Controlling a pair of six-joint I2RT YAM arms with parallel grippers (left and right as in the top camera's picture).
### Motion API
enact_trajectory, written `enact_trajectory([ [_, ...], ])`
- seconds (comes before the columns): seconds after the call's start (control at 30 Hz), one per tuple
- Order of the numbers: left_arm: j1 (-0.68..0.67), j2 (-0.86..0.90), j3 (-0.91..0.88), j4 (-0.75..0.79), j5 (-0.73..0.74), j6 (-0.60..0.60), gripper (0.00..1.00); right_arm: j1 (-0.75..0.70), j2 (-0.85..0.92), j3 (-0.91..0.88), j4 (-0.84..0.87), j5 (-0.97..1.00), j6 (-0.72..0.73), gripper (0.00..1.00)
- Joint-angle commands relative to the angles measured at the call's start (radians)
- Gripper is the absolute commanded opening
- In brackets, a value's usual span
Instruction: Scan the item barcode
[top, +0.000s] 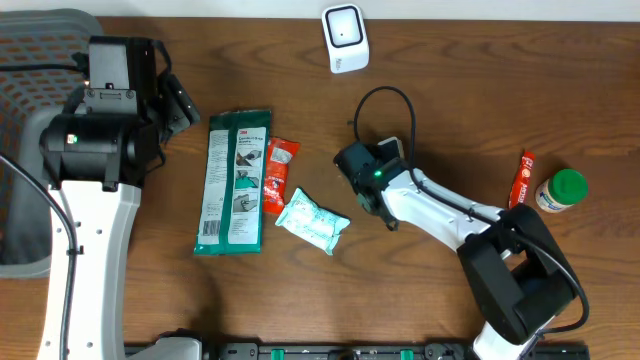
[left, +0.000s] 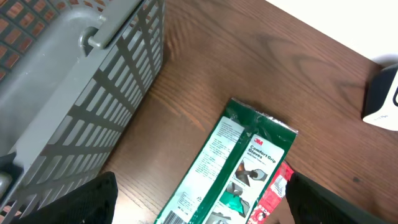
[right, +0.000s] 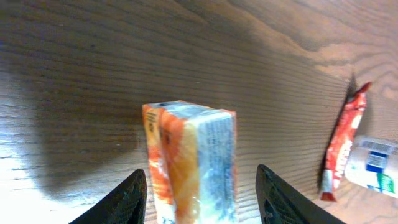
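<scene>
Between right gripper (right: 200, 186) jaws | rectangular orange-white carton (right: 198, 146), upright | wood-grain table (right: 93, 74)

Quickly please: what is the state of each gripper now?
Left gripper: open, holding nothing.
Right gripper: open, jaws around the orange carton with a gap, not gripping.

— Is your overhead view lit well?
— You get bright, even light there; the worktop (top: 480, 100) shows only soft shadows.
— And your right wrist view?
— The orange carton (right: 193, 162) is soft, close up; a broad shadow darkens the worktop left of it.
</scene>
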Motion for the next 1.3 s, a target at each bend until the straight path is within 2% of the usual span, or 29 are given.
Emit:
enact_trajectory([
  [0.0, 0.004, 0.003, 0.016, -0.003, -0.013, 0.002, 0.87, -0.027, -0.002, 0.002, 0.011, -0.064, 0.021, 0.52],
  [0.27, 0.004, 0.003, 0.016, -0.003, -0.013, 0.002, 0.87, -0.108, -0.09, 0.073, -0.023, -0.228, 0.019, 0.53],
  [0.33, 0.004, 0.003, 0.016, -0.003, -0.013, 0.002, 0.87, -0.139, -0.124, 0.084, -0.037, -0.274, 0.016, 0.57],
  [0.5, 0.004, 0.003, 0.016, -0.003, -0.013, 0.002, 0.87, -0.234, -0.177, 0.084, -0.051, -0.547, -0.071, 0.62],
  [0.6, 0.004, 0.003, 0.016, -0.003, -0.013, 0.002, 0.87, -0.277, -0.172, 0.079, -0.055, -0.681, -0.116, 0.6],
  [0.8, 0.004, 0.003, 0.016, -0.003, -0.013, 0.002, 0.87, -0.282, -0.146, 0.078, -0.069, -0.682, -0.13, 0.56],
  [1.0, 0.004, 0.003, 0.016, -0.003, -0.013, 0.002, 0.86, -0.275, -0.141, 0.071, -0.075, -0.597, -0.13, 0.58],
  [1.27, 0.004, 0.003, 0.016, -0.003, -0.013, 0.002, 0.87, -0.275, -0.125, 0.05, -0.077, -0.591, -0.13, 0.61],
])
